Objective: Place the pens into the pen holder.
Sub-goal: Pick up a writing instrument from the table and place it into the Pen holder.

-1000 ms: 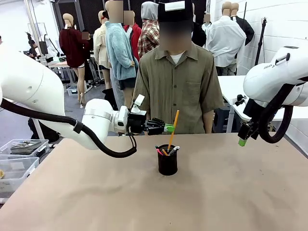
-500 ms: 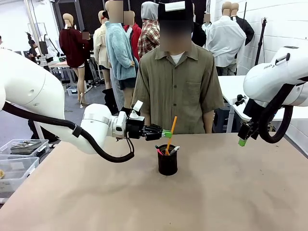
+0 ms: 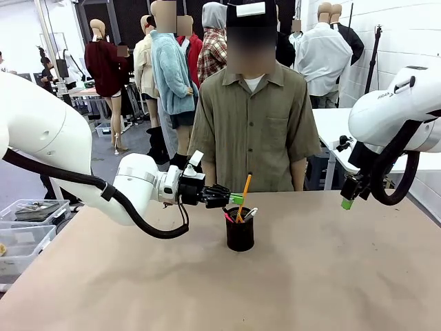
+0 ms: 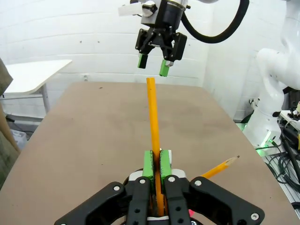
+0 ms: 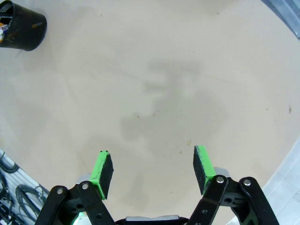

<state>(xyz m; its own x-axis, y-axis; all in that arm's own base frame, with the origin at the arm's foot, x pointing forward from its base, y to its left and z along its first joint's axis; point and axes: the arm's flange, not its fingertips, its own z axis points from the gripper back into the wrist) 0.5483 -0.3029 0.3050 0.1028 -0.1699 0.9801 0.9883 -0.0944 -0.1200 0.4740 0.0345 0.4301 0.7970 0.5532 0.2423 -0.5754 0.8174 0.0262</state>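
The black mesh pen holder (image 3: pixel 240 233) stands mid-table and also sits at the top left corner of the right wrist view (image 5: pixel 21 30). My left gripper (image 3: pixel 236 199) hovers just above its rim, shut on the yellow-orange pencil (image 3: pixel 244 194), whose lower end dips into the cup. In the left wrist view the green pads (image 4: pixel 148 164) clamp that pencil (image 4: pixel 152 117), and a second pencil tip (image 4: pixel 220 167) pokes out to the right. A silver-white pen (image 3: pixel 249 214) and a red-pink-ended one (image 3: pixel 227 215) lean in the holder. My right gripper (image 3: pixel 348 200) (image 5: pixel 153 171) hangs open over bare table at the right.
A person (image 3: pixel 251 124) stands at the far edge right behind the holder. Clear plastic bins (image 3: pixel 27 227) sit off the table's left side. The brown tabletop (image 3: pixel 310 276) stretches wide around the cup.
My left gripper has come down and a little to the left with the pencil, sinking its lower end deeper into the holder. The right arm has stayed still.
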